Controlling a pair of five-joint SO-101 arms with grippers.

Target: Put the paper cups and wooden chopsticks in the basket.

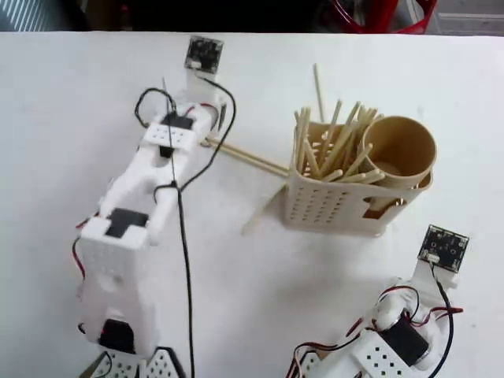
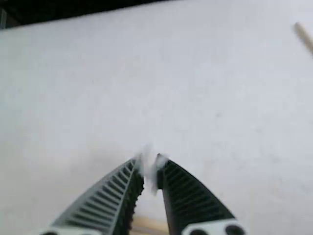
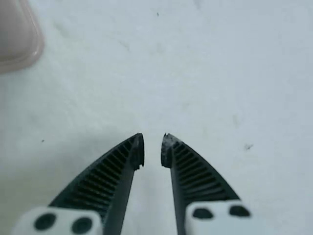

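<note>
The right gripper [image 3: 152, 147] hangs over bare table [image 3: 220, 73], its jaws all but closed and holding nothing. Beyond it stands the basket [image 1: 331, 206], already holding a bundle of chopsticks [image 1: 335, 146] and a paper cup [image 1: 405, 134]. A single chopstick [image 1: 264, 211] leans against the basket's wall. Farther off, a loose pair of chopsticks [image 1: 248, 157] stretches from the basket's corner to the left gripper [image 2: 149, 166]. That gripper's jaws are drawn nearly together with a stick crossing at their root, but the pair lies on the table beneath, not pinched. The sticks look light, stiff, thin and smooth, apt to roll or swing. A hold near mid-length would likely steady them. The cup looks light and easily crushed, best taken gently at the rim. No label or writing can be read anywhere.
</note>
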